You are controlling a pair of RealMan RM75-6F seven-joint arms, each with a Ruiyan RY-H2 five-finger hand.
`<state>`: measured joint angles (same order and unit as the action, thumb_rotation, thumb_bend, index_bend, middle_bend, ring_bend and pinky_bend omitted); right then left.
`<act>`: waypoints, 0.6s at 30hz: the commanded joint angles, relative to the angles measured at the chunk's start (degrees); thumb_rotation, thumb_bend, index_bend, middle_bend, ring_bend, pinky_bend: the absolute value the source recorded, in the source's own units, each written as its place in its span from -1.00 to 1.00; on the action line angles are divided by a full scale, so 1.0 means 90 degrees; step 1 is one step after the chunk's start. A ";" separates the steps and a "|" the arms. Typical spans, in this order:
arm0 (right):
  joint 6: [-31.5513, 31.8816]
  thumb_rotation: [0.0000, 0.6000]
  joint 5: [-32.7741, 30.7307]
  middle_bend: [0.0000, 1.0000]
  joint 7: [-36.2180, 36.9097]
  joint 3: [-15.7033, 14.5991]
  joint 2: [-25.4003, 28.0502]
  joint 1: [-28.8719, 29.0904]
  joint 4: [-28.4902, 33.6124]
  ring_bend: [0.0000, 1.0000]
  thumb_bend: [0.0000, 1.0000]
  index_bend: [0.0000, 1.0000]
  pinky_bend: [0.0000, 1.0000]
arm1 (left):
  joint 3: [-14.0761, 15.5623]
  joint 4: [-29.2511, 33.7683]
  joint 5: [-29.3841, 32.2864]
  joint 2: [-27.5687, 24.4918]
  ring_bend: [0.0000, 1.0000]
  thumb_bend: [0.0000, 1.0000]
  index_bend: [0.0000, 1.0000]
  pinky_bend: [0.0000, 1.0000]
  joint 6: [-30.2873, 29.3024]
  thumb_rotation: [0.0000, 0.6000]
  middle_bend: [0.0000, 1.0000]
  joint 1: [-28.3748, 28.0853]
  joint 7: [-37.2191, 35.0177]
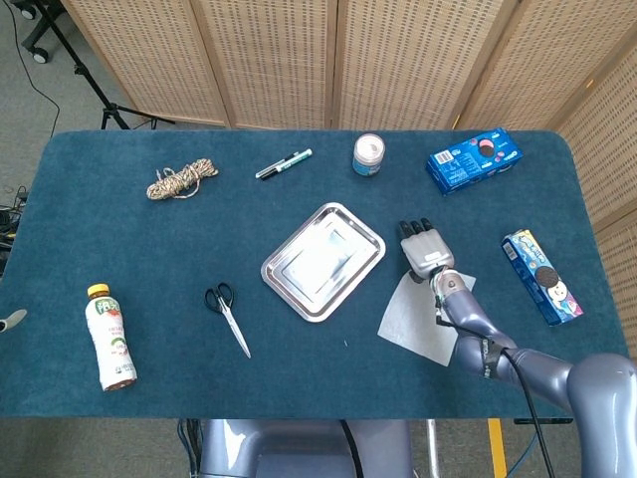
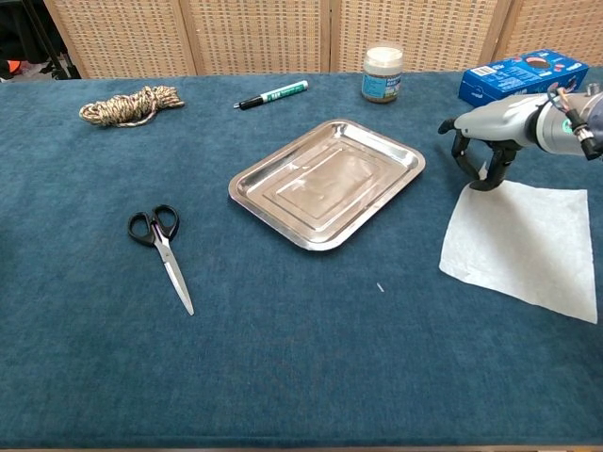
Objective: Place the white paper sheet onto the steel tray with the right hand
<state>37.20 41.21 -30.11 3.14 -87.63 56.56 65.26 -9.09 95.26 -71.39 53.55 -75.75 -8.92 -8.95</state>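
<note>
One hand was well in view — the right hand [image 2: 485, 141], reaching in from the right side of the table with its fingers [image 2: 460, 155] curled downward at the far left corner of the white paper sheet [image 2: 521, 245]. In the chest view the fingertips seemed to meet the sheet's corner, which looked slightly drawn up between them, but whether the corner was truly pinched I cannot tell. In the head view the same hand [image 1: 425, 249] lay palm-down over the upper edge of the sheet [image 1: 418, 321], the arm running back toward the lower right.

The sheet otherwise lay flat on the blue table [image 2: 301, 358], to the right of the steel tray [image 2: 326, 181] and apart from it — no part of the paper was on the tray. The tray sat near the table's middle, turned at an angle, its inside bare and reflective.

Left of the tray lay black-handled scissors [image 2: 160, 240], blades pointing toward the near edge. Along the far side were a coil of rope [image 2: 130, 104], a marker [image 2: 271, 95] and a small jar [image 2: 382, 73]; a blue biscuit box [image 2: 523, 73] sat just behind the hand. The head view also showed a second blue biscuit packet [image 1: 541, 276] near the right edge and a drink bottle [image 1: 109, 339] lying near the front left corner. The left hand showed only its fingertips, at the left edge of the head view.
</note>
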 commanded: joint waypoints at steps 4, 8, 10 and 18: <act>0.0032 1.00 0.0320 -1.00 0.0360 0.0105 0.0128 -0.0120 0.0091 -1.00 -0.03 0.28 -1.00 | 0.0009 0.0011 -0.0019 -0.0005 -1.00 -1.00 -1.00 -1.00 0.0004 1.00 -1.00 0.0000 -0.0008; 0.0075 1.00 0.0458 -1.00 0.0521 0.0169 0.0216 -0.0168 0.0196 -1.00 0.06 0.29 -1.00 | 0.0019 0.0017 -0.0046 -0.0011 -1.00 -1.00 -1.00 -1.00 -0.0006 1.00 -1.00 0.0006 -0.0023; 0.0107 1.00 0.0508 -1.00 0.0573 0.0200 0.0279 -0.0184 0.0287 -1.00 0.09 0.29 -1.00 | 0.0022 0.0019 -0.0058 -0.0018 -1.00 -1.00 -1.00 -1.00 -0.0018 1.00 -1.00 0.0013 -0.0039; 0.0458 1.00 0.0690 -1.00 0.0697 0.0422 0.0751 -0.0229 0.1151 -1.00 0.14 0.29 -1.00 | 0.0046 0.0021 -0.0140 -0.0056 -1.00 -1.00 -1.00 -1.00 -0.0043 1.00 -1.00 0.0040 -0.0152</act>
<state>40.22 46.99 -24.22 6.14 -82.36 54.65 73.33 -8.69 95.45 -72.64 53.08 -76.12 -8.58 -10.30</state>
